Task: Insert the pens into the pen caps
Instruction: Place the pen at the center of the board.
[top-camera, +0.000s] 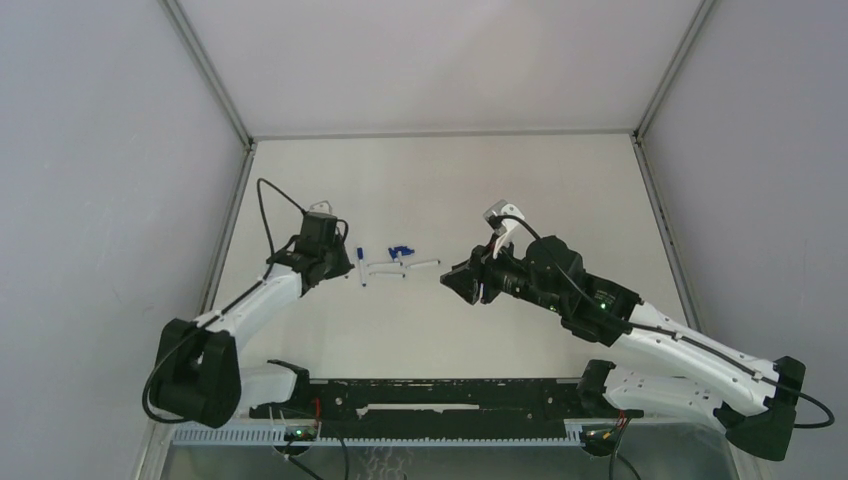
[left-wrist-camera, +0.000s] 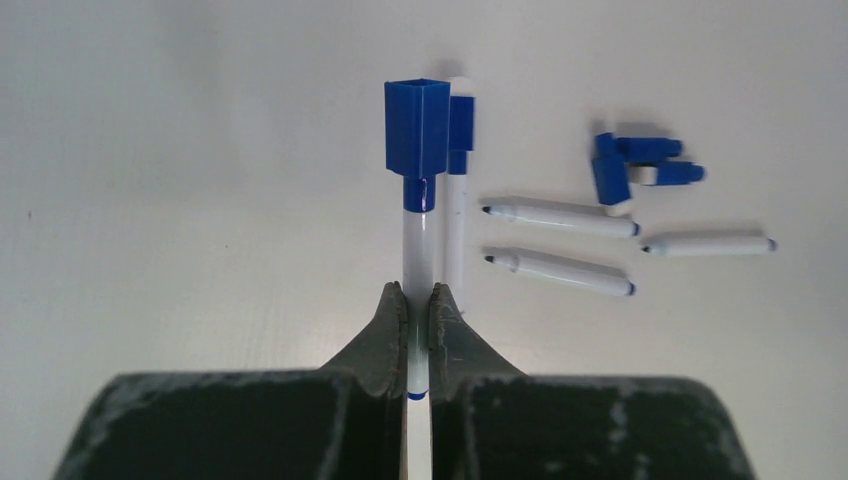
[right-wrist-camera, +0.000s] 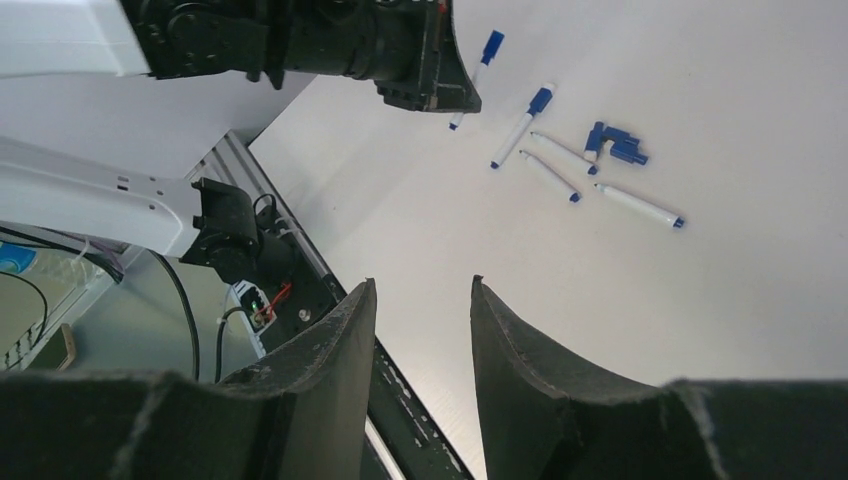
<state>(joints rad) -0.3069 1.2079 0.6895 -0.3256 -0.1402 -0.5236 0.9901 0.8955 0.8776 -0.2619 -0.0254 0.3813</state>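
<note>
The left tool (left-wrist-camera: 418, 296), clamped on a capped pen (left-wrist-camera: 418, 240) by its tail, leaves the cap free; the right tool (right-wrist-camera: 423, 290) hangs apart, likely for caps (left-wrist-camera: 648, 150).

2 robot arms reach inward, with their grippers facing each other.
The left arm (top-camera: 255, 300) bends toward the centre, and the left gripper (left-wrist-camera: 418, 297) is pinched tight on a pen (left-wrist-camera: 417, 240). The right arm (top-camera: 650, 335) stretches high, and the right gripper (right-wrist-camera: 420, 290) has its jaws apart.
</note>
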